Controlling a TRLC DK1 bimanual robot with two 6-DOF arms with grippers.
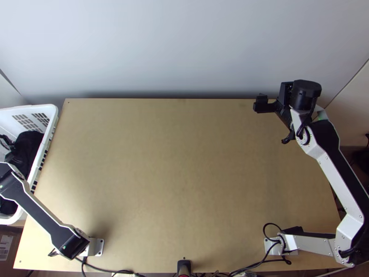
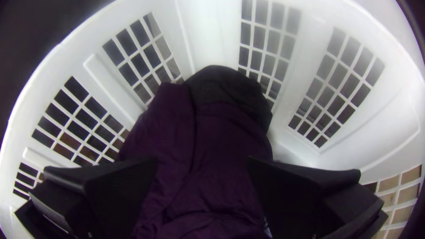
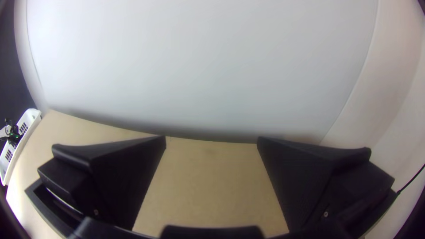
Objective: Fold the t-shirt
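The top view shows the left gripper [image 1: 10,151] at the white basket [image 1: 55,115]. In the left wrist view, its fingers stand wide apart above the purple cloth [image 2: 221,155], which lies bunched inside the basket against some dark grey cloth [image 2: 221,84]; which of them is the t-shirt, I cannot tell. Across the table [image 1: 180,175] from the basket, well apart, the right gripper [image 1: 264,104] is spread open.

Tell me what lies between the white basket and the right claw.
The light wooden tabletop stretches between the white basket and the right claw, as the top view shows.
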